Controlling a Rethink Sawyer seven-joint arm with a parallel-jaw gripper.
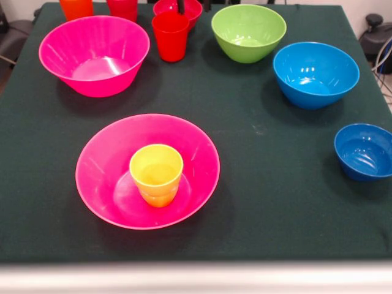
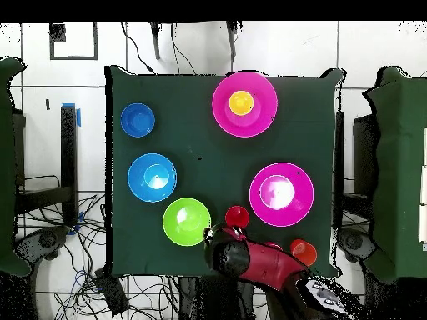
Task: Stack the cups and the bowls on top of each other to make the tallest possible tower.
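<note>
Yellow cup point(image 1: 157, 174) in pink bowl point(image 1: 202, 160), well apart fr. hand point(image 1: 180, 6).

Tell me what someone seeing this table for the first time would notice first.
Most likely the wide, glossy hot pink plastic bowl near the front edge, with a small yellow plastic cup standing upright inside it. Next comes the ring of bright bowls behind: a deeper pink bowl at far left, a lime green bowl and a light blue bowl to the right. The overhead view shows the red arm at the table's edge.
</note>
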